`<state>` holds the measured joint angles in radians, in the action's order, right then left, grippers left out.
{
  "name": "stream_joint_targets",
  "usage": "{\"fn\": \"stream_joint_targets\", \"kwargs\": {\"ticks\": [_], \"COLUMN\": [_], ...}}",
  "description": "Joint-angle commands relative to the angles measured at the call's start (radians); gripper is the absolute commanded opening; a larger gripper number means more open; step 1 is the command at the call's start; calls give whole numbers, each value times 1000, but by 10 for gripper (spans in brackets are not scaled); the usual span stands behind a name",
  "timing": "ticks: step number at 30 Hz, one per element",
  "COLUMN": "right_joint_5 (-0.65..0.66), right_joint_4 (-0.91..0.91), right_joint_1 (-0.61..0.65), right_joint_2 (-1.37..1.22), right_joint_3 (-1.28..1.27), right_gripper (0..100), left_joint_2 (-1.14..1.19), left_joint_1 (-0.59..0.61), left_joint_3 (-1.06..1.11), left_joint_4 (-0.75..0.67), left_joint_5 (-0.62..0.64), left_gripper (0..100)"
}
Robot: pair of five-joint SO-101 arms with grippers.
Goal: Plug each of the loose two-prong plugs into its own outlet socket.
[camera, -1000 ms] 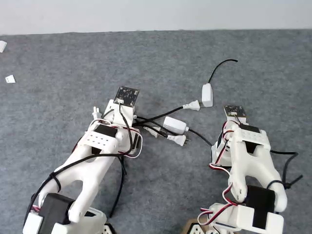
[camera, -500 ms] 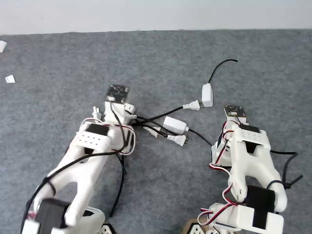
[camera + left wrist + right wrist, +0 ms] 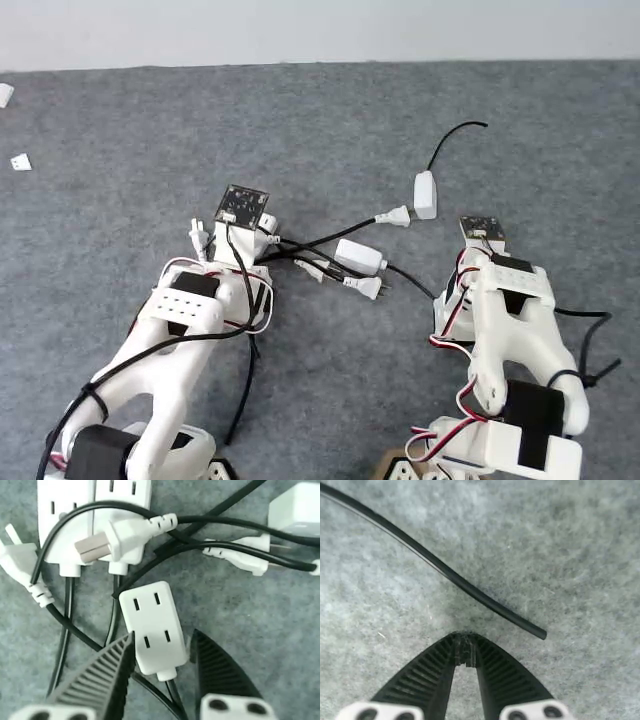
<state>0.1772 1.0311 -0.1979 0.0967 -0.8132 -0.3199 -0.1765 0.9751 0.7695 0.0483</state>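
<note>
One tool (image 3: 163, 636), probably left, farther back

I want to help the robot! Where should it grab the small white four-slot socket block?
Pinch its two long sides, coming from the cord end: the white socket block lies flat, slots up, with the open left gripper astride that end.
</note>
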Motion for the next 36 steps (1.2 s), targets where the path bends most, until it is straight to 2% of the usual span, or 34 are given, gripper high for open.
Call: {"fn": "stream_joint_targets", "kwargs": {"ticks": [1,7,11,15,27,36], "right_joint_5": [-3,-5,-6,-6,0,0], "right_joint_4": [-10,-8,-7,-7,-12,-13], "right_joint_1": [5,5,5,5,5,7], "right_joint_2": [-4,-4,-4,-4,-4,-4], "right_joint_3": [44,44,43,43,43,43], "right_gripper": [8,8,8,8,8,8], "left_joint_2": [-32,34,167,244,247,258], "left_joint_1": [3,3,5,5,-8,-6], "left_joint_3": [-13,-47,-165,-231,-220,-234], "left_joint_4": [-31,-46,23,52,103,101], "left_joint_5": [-9,-21,-17,64,242,255], "left_gripper": [174,175,172,170,169,173]}}
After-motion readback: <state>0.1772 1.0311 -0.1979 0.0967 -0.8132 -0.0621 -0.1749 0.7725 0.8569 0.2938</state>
